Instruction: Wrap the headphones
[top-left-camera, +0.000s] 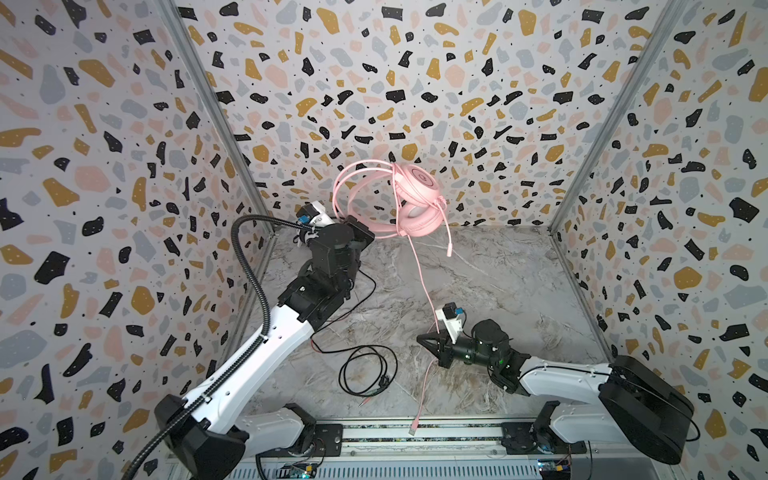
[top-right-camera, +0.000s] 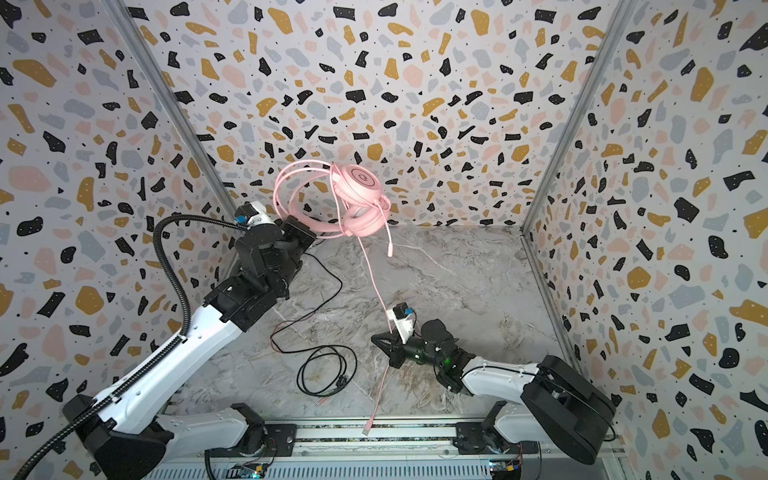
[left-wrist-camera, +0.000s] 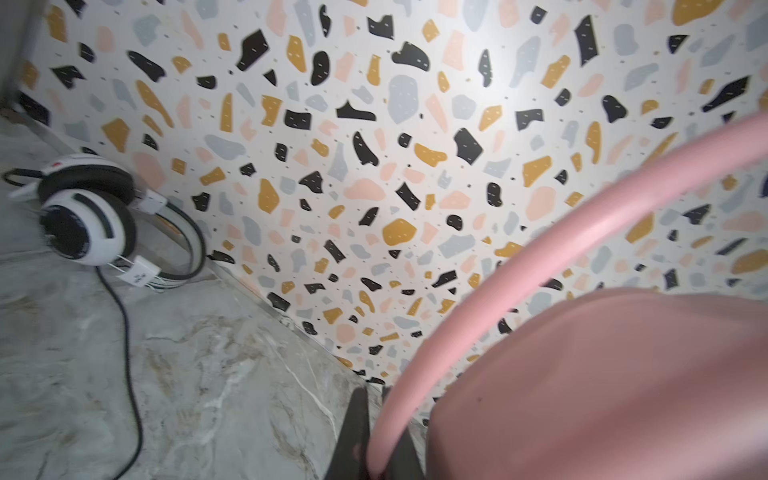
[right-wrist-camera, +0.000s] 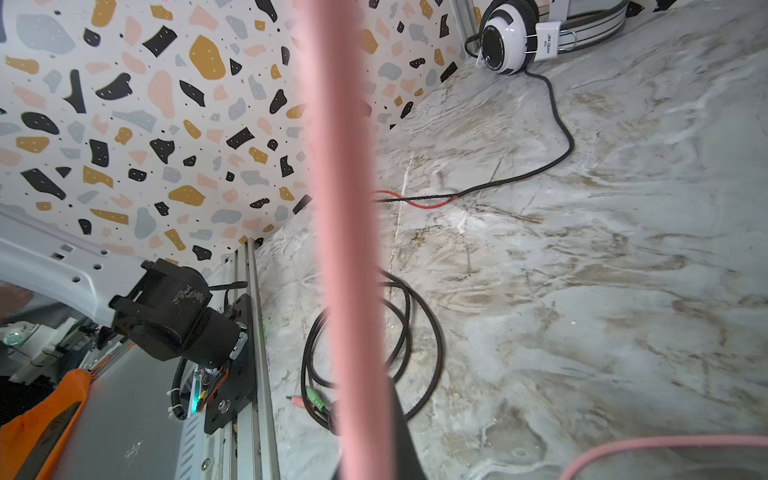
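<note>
Step in hand: judged to be the winding of the pink cable (right-wrist-camera: 345, 208) round the pink headset (top-left-camera: 415, 199).
Pink headset: held in the air near the back wall (top-left-camera: 395, 83), clear of the table (top-left-camera: 498, 291), with the headband toward the left gripper (top-left-camera: 365, 235) and the cups away from it.
Left gripper: clamped on the headband; the left wrist view shows the band passing between its fingers.
Right gripper (top-left-camera: 429, 338): closed on the pink cable part-way along its length, low over the table and well apart from the headset.
Cable run: slopes from the cups down to the right gripper, and the remainder trails to the pink plug (top-left-camera: 414, 428) at the front rail.
Method: hold the headset steady with the left arm. Carry the cable up and round it under light tension. Feed the slack so the plug does not snag on the rail. Keep clear of the hanging microphone boom (top-left-camera: 449, 237).
Second headset: the white-and-black headset (left-wrist-camera: 87, 220) lies on the table against the wall. Its black cable (right-wrist-camera: 571, 145) lies loose and coiled, not yet wrapped.
Hidden: in both top views the left arm covers the white-and-black headset, so only the wrist views show it.
Unclear: whether any cable turn already lies among the pink headband loops cannot be told. In the right wrist view the pink cable is blurred, so slip or firm pinch cannot be judged.
</note>
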